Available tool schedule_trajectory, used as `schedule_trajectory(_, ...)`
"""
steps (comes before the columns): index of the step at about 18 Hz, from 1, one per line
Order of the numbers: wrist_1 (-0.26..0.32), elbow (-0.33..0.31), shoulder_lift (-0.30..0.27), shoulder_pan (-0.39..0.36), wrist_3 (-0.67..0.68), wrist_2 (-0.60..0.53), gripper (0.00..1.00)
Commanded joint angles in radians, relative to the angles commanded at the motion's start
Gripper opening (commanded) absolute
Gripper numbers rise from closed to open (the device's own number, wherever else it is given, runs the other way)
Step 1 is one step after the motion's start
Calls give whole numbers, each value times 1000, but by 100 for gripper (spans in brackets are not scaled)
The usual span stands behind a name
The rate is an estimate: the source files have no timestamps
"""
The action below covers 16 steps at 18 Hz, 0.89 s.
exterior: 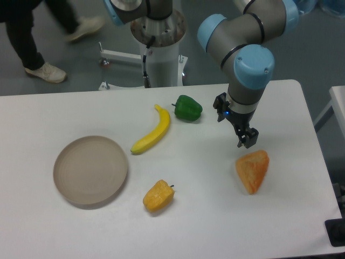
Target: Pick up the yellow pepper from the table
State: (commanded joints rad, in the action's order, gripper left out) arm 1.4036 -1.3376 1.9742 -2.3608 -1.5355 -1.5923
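A: Left to right: a beige plate (90, 169) at lower left, the yellow pepper (158, 196) at lower centre of the table (43, 113), a banana (152, 131) and green pepper (187, 108) above. Which step?

B: The approach. The gripper (246, 138) hangs right of centre, just above the orange wedge (253, 170), holding nothing; it must travel lower-left and descend.

A: Jaw opening?

B: Cannot tell; the fingertips blur together.

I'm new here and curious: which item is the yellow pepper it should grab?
On the white table, find the round tan plate at the left. Just right of it, near the front edge, lies the yellow pepper: small, lumpy, dark-stemmed, unlike the long banana behind it.
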Motion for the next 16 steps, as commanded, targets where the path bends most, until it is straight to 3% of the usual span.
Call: schedule_trajectory(16, -9, -17, 2, 12, 55, 23, 100)
